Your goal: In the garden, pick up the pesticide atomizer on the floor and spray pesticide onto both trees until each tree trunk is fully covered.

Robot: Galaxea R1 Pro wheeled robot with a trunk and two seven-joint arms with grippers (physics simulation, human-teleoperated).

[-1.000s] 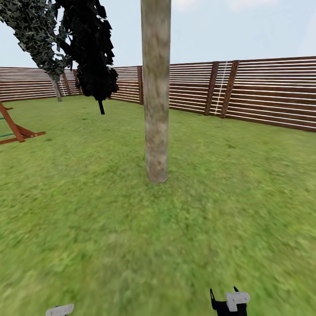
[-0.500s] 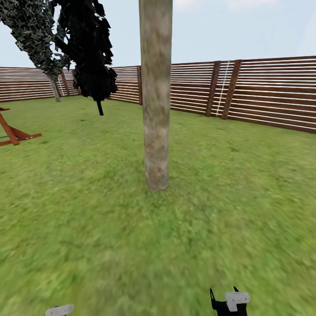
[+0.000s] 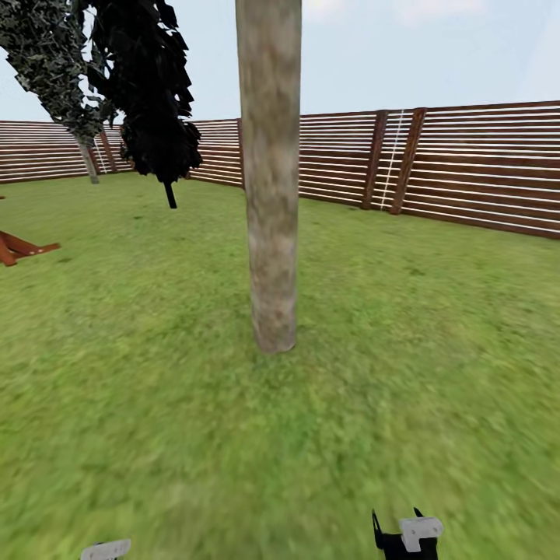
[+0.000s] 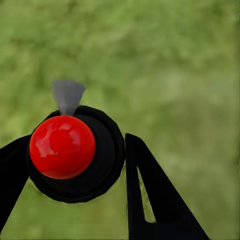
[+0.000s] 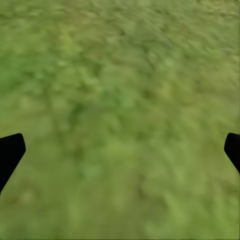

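Slatted brown fence [image 3: 467, 167] (horizontal boards) around grass [image 3: 404, 373], pale sky [image 3: 420, 54] above

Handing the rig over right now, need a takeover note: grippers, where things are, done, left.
Left gripper: shut on the atomizer, red cap and grey nozzle over grass.
Right gripper: open, nothing between the fingers, grass below.
Tree trunk: straight ahead on the lawn, apart from both arms. Second tree far left by the fence.
Done: atomizer picked up.
Left: close in, spray this trunk fully, then the other. No spray visible on the trunk.
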